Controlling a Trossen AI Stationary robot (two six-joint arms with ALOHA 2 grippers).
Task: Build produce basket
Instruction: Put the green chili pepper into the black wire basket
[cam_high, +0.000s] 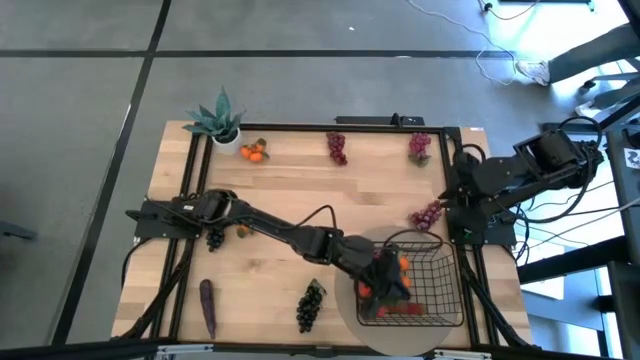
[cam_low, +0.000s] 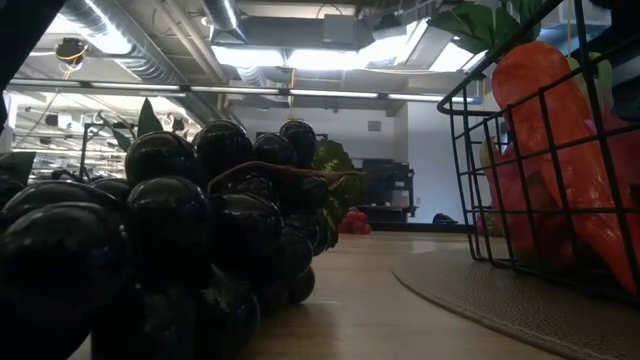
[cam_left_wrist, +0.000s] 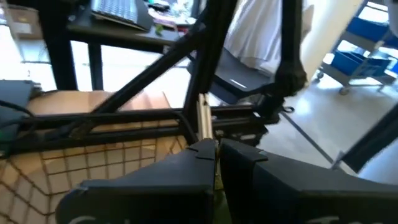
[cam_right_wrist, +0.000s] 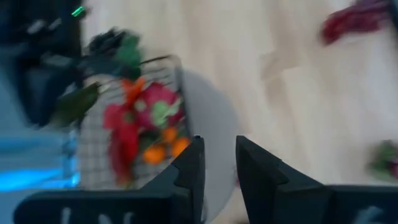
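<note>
The black wire basket stands on a round beige mat at the near right. It holds a carrot, a pink dragon fruit, tangerines and red pieces. The carrot leans upright against the basket's wall. My left gripper is held above the basket, over the produce, fingers shut. My right gripper is open and empty, above the table's right edge, beside the basket. My left gripper is shut above the basket, its fingers lying nearly level and pointing toward the table's right. A thin yellow-green sliver shows between the fingers. I cannot tell whether they touch or hold any of the produce.
Loose on the table are dark grapes, an eggplant, purple grapes, red grapes, another bunch, tangerines and small dark grapes. A spiky potted plant stands at the far left.
</note>
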